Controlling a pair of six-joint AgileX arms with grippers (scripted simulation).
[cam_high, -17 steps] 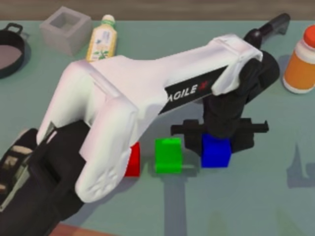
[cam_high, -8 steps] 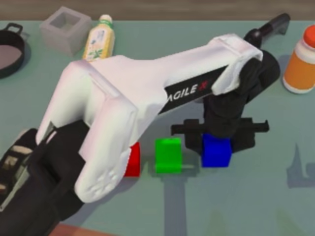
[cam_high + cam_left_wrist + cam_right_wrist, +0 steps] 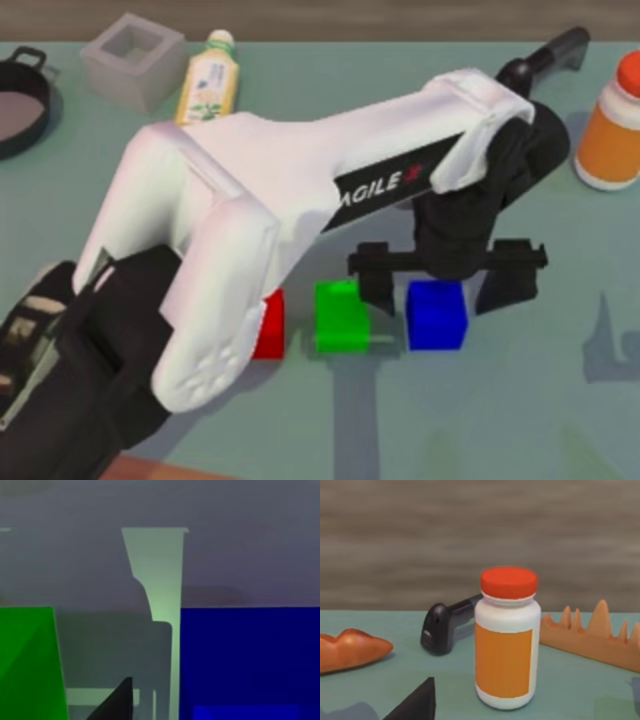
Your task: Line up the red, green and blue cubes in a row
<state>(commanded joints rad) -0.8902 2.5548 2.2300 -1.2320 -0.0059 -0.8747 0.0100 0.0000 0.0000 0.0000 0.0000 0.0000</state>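
Top view, left to right. Red cube (image 3: 270, 327): mostly hidden under the white left arm, only its right part visible. Green cube (image 3: 341, 315): just beside it, small gap between. Blue cube (image 3: 436, 315): next along, a slightly wider gap from green. All 3 sit on the teal table (image 3: 520, 400) at about the same height in the view, so the row reads as formed; judgement: placing is done, and what is left is for the arm to lift clear.

Left gripper (image 3: 445, 283): directly above and behind the blue cube, fingers spread wide to either side of it, not touching as far as can be seen. The left wrist view agrees: green cube and blue cube both on the surface with bare table between.

Right gripper: not in the top view; its wrist camera faces an orange-labelled bottle (image 3: 507, 639) with a red cap, so it appears parked off to the right. Finger state cannot be told.

Writing: "AGILE" plus a red X on the left arm (image 3: 385, 185). The bottle by the grey block (image 3: 132, 58) has a label, but it is unreadable.
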